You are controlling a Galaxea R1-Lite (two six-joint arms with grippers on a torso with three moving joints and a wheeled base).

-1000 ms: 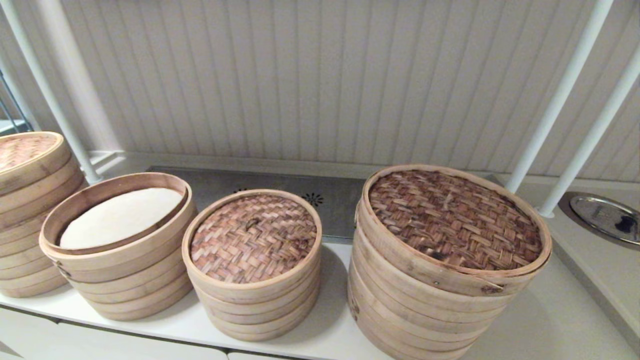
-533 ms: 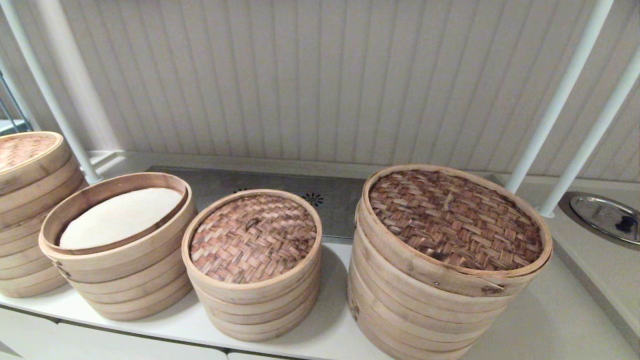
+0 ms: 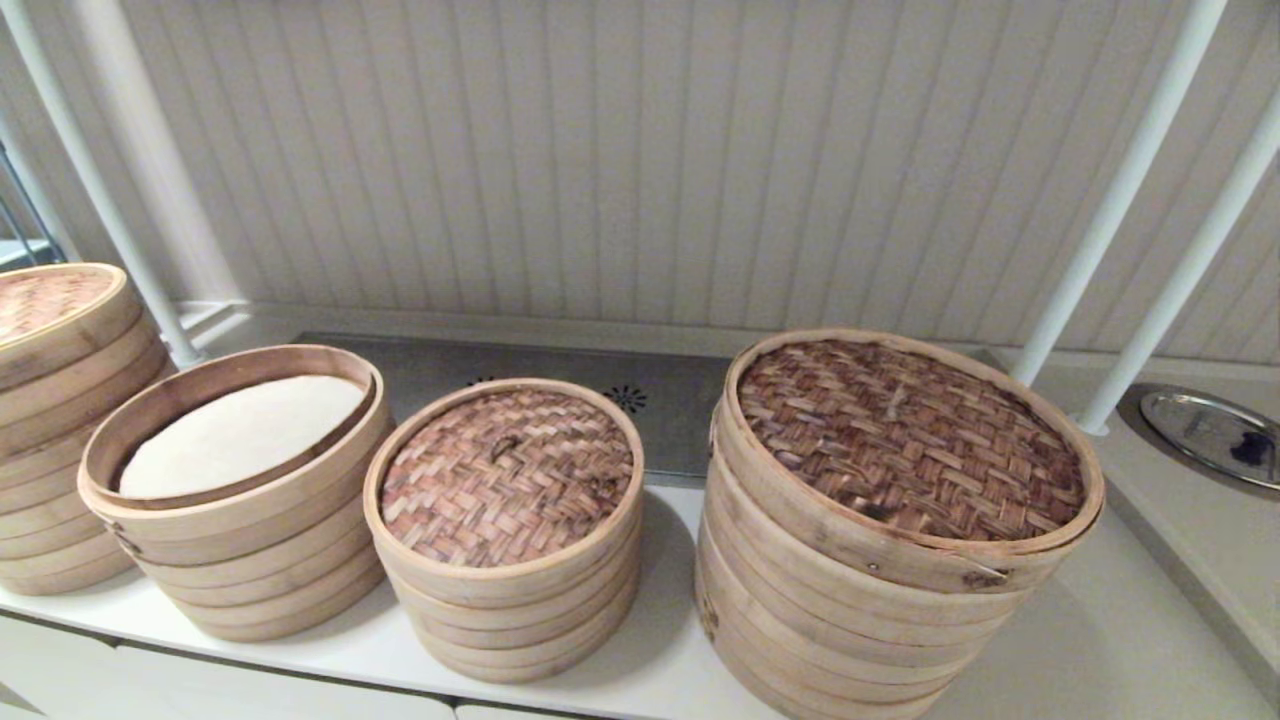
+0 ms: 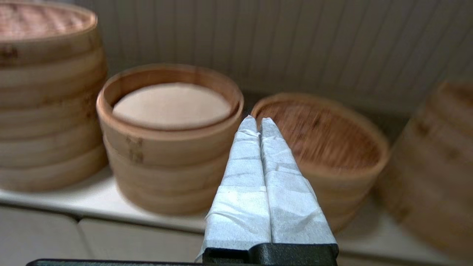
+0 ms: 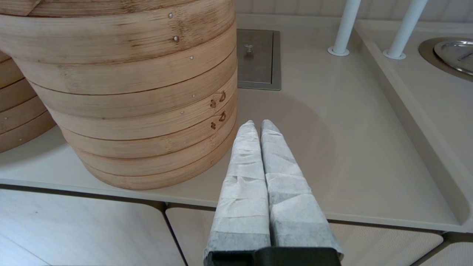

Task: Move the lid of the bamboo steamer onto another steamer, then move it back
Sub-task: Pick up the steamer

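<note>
The bamboo steamer lid (image 3: pixel 508 475), tan-pink herringbone weave with a small dark loop handle, lies on the middle stack of pale rings. To its left stands the other steamer (image 3: pixel 250 545), uncovered, with a white liner (image 3: pixel 240 432) inside. Neither gripper shows in the head view. In the left wrist view my left gripper (image 4: pixel 258 120) is shut and empty. It hovers in front of the counter edge, level with the gap between the open steamer (image 4: pixel 166 147) and the lid (image 4: pixel 321 136). My right gripper (image 5: pixel 257 123) is shut and empty, low beside the widest stack (image 5: pixel 129 92).
The widest stack (image 3: pixel 860 620) with a dark coarse-weave lid (image 3: pixel 910 440) stands at the right. Another lidded stack (image 3: pixel 50 400) sits at the far left. White poles (image 3: pixel 1120 190) and a metal dish (image 3: pixel 1215 430) are at the right, and a steel panel (image 3: pixel 560 372) lies behind the steamers.
</note>
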